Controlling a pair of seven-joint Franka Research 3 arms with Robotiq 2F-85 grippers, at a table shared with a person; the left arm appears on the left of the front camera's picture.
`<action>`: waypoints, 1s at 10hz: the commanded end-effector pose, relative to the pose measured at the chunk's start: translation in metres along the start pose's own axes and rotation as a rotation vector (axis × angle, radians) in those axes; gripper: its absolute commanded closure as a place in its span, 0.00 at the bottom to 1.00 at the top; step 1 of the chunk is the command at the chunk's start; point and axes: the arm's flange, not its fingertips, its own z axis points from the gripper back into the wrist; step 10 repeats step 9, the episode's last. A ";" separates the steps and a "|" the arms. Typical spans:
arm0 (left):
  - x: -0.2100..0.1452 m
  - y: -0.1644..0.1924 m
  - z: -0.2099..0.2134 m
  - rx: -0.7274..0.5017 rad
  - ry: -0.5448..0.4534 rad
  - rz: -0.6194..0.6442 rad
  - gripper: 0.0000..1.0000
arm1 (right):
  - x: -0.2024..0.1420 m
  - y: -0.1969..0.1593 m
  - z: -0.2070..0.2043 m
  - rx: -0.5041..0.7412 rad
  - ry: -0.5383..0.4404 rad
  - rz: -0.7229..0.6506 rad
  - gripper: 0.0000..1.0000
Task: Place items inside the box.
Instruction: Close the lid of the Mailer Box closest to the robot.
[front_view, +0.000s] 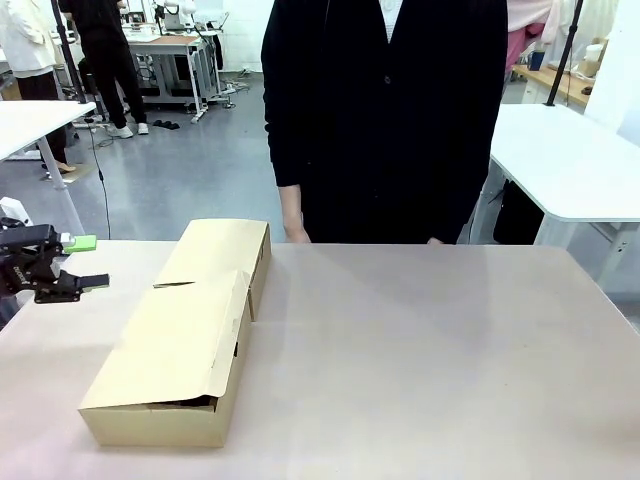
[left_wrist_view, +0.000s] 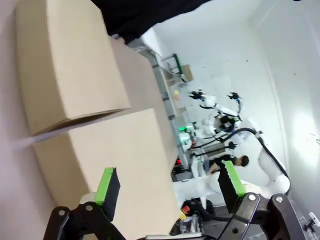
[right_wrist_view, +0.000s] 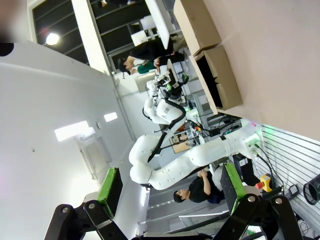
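Note:
Two cardboard boxes lie end to end on the left half of the table with their top flaps folded down over them. A dark gap shows under the near box's flap at its front end. The items are out of view. My left gripper (front_view: 85, 263) hovers open just left of the far box, with nothing between its fingers. In the left wrist view the left gripper (left_wrist_view: 169, 185) is open, with the boxes (left_wrist_view: 75, 65) close ahead. My right gripper (right_wrist_view: 170, 185) is open and empty, pointing off the table, with the boxes (right_wrist_view: 210, 55) far off.
A person in black (front_view: 385, 120) stands at the far edge, one hand (front_view: 295, 235) near the far box's far end. The bare tabletop (front_view: 440, 360) stretches right of the boxes. White tables (front_view: 570, 160) stand behind on both sides.

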 end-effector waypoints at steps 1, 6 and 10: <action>-0.002 -0.005 -0.006 -0.045 0.014 0.021 0.00 | 0.001 0.003 0.001 0.022 0.004 0.027 0.00; -0.002 -0.005 -0.006 -0.045 0.014 0.021 0.00 | 0.001 0.003 0.001 0.022 0.004 0.027 0.00; -0.002 -0.005 -0.006 -0.045 0.014 0.021 0.00 | 0.001 0.003 0.001 0.022 0.004 0.027 0.00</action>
